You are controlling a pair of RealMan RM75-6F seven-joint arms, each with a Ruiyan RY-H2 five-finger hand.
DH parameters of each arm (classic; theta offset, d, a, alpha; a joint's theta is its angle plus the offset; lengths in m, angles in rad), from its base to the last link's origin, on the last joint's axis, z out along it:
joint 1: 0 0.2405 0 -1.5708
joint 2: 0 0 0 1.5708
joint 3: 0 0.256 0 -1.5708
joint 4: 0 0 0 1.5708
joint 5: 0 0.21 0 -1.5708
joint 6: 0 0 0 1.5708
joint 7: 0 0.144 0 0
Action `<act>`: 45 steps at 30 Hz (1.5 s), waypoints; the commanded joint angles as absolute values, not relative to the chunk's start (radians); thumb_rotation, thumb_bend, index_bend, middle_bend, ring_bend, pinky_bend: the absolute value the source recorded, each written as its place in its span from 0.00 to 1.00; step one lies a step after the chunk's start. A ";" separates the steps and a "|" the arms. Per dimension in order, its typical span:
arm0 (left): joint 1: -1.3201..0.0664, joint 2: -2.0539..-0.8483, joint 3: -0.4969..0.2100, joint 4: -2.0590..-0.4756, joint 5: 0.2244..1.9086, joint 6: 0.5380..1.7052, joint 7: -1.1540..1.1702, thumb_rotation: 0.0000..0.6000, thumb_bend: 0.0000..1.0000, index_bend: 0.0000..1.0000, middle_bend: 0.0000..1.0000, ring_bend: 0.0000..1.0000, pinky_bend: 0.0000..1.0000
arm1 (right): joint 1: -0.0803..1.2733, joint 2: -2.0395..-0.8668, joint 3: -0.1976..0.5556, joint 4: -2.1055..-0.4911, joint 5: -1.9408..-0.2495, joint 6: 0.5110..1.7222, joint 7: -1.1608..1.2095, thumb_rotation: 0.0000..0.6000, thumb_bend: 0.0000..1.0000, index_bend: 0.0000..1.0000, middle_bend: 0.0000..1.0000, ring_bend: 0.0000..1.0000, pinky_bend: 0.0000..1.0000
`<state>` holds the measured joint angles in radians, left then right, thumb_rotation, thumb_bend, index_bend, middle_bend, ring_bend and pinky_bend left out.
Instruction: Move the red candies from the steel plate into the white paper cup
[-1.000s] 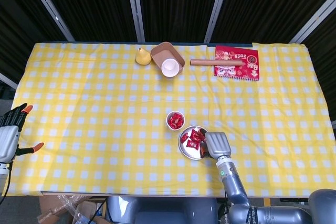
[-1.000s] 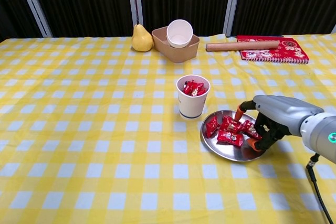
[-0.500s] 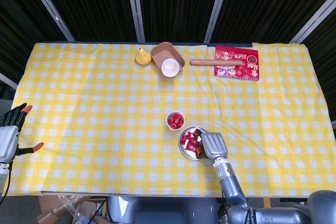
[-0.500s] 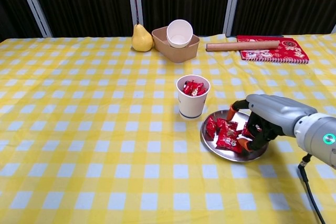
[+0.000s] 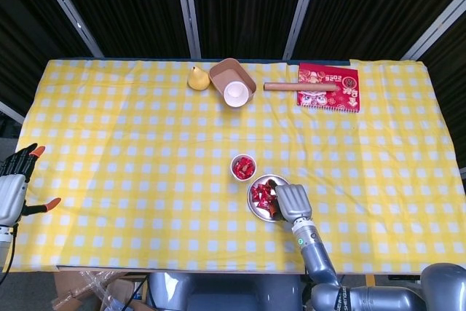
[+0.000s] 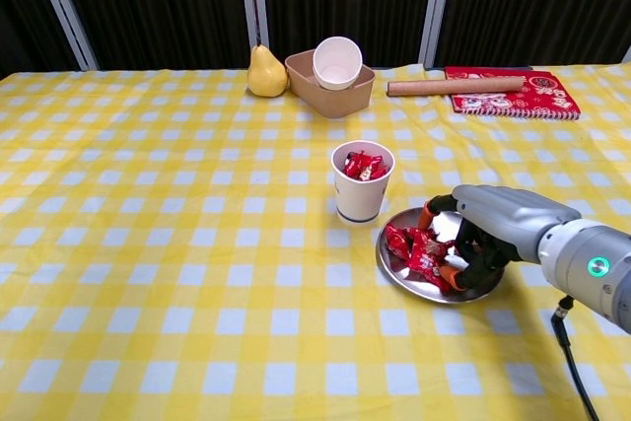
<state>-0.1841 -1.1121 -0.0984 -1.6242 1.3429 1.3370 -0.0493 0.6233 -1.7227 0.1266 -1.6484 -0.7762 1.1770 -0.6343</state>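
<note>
Lower right of centre in the chest view: right hand [image 6: 480,234] over the steel plate [image 6: 406,283], fingers curled down among the red candies [image 6: 414,247] — whether any is gripped, impossible to tell. White paper cup [image 6: 362,182] just up-left of the plate, already holding candies. Left hand [image 5: 16,183] at the head view's far left edge — open, holding nothing.

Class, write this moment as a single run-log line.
right hand: over steel plate, fingers among red candies | white paper cup: some candies inside | left hand: idle, table edge
</note>
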 commanded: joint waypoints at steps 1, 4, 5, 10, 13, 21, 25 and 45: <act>-0.184 -1.112 -0.099 -1.624 1.343 1.337 -0.050 1.00 0.00 0.00 0.00 0.00 0.00 | 0.623 -1.727 0.127 -1.642 -0.775 1.174 -0.635 1.00 0.45 0.39 0.85 0.92 0.95; -0.184 -1.112 -0.099 -1.624 1.342 1.336 -0.050 1.00 0.00 0.00 0.00 0.00 0.00 | 0.623 -1.731 0.128 -1.639 -0.779 1.172 -0.631 1.00 0.45 0.47 0.85 0.92 0.95; -0.184 -1.112 -0.099 -1.624 1.342 1.336 -0.050 1.00 0.00 0.00 0.00 0.00 0.00 | 0.622 -1.731 0.128 -1.638 -0.781 1.171 -0.630 1.00 0.45 0.48 0.85 0.92 0.95; -0.185 -1.112 -0.099 -1.625 1.341 1.335 -0.051 1.00 0.00 0.00 0.00 0.00 0.00 | 0.621 -1.733 0.132 -1.635 -0.783 1.170 -0.626 1.00 0.45 0.53 0.85 0.92 0.95; -0.185 -1.111 -0.099 -1.625 1.341 1.334 -0.052 1.00 0.00 0.00 0.00 0.00 0.00 | 0.620 -1.733 0.133 -1.635 -0.783 1.170 -0.628 1.00 0.45 0.53 0.85 0.92 0.95; -0.185 -1.111 -0.098 -1.624 1.344 1.335 -0.053 1.00 0.00 0.00 0.00 0.00 0.00 | 0.615 -1.722 0.140 -1.648 -0.799 1.180 -0.623 1.00 0.45 0.53 0.85 0.92 0.95; -0.184 -1.111 -0.098 -1.624 1.344 1.335 -0.054 1.00 0.00 0.00 0.00 0.00 0.00 | 0.615 -1.705 0.145 -1.670 -0.812 1.192 -0.628 1.00 0.45 0.53 0.85 0.92 0.95; -0.188 -1.107 -0.098 -1.626 1.340 1.323 -0.061 1.00 0.00 0.00 0.00 0.00 0.00 | 0.712 -1.615 0.291 -1.828 -0.773 1.236 -0.749 1.00 0.45 0.53 0.85 0.92 0.95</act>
